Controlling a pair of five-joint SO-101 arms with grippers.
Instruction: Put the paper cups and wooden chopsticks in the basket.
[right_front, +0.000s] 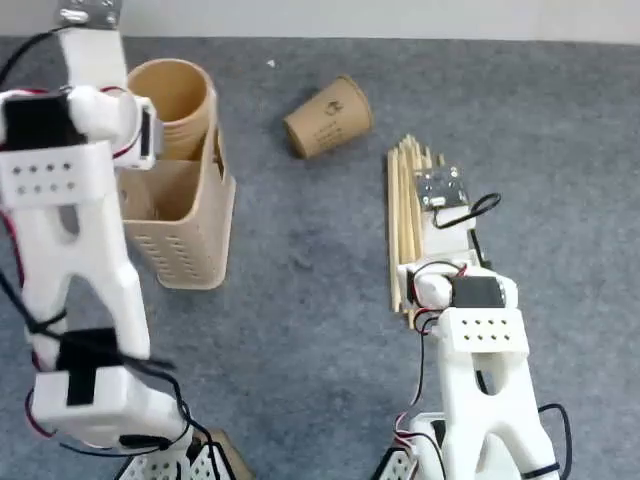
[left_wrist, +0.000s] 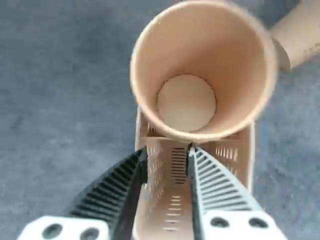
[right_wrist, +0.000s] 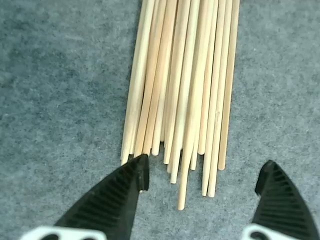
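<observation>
A paper cup (right_front: 172, 98) stands upright in the far end of the beige slotted basket (right_front: 190, 235). My left gripper (left_wrist: 166, 150) hangs just over the cup's near rim (left_wrist: 200, 75), open by a narrow gap and holding nothing. A second paper cup (right_front: 328, 118) lies on its side on the grey mat, to the right of the basket. The bundle of wooden chopsticks (right_front: 405, 225) lies flat on the mat. My right gripper (right_wrist: 205, 165) is wide open above the near ends of the chopsticks (right_wrist: 182, 90), one finger on either side of the bundle.
Grey carpet-like mat (right_front: 300, 300) covers the table. The basket's near compartment (left_wrist: 175, 200) sits below the left fingers. The lying cup (left_wrist: 300, 35) shows beyond the basket. Open mat lies between basket and chopsticks.
</observation>
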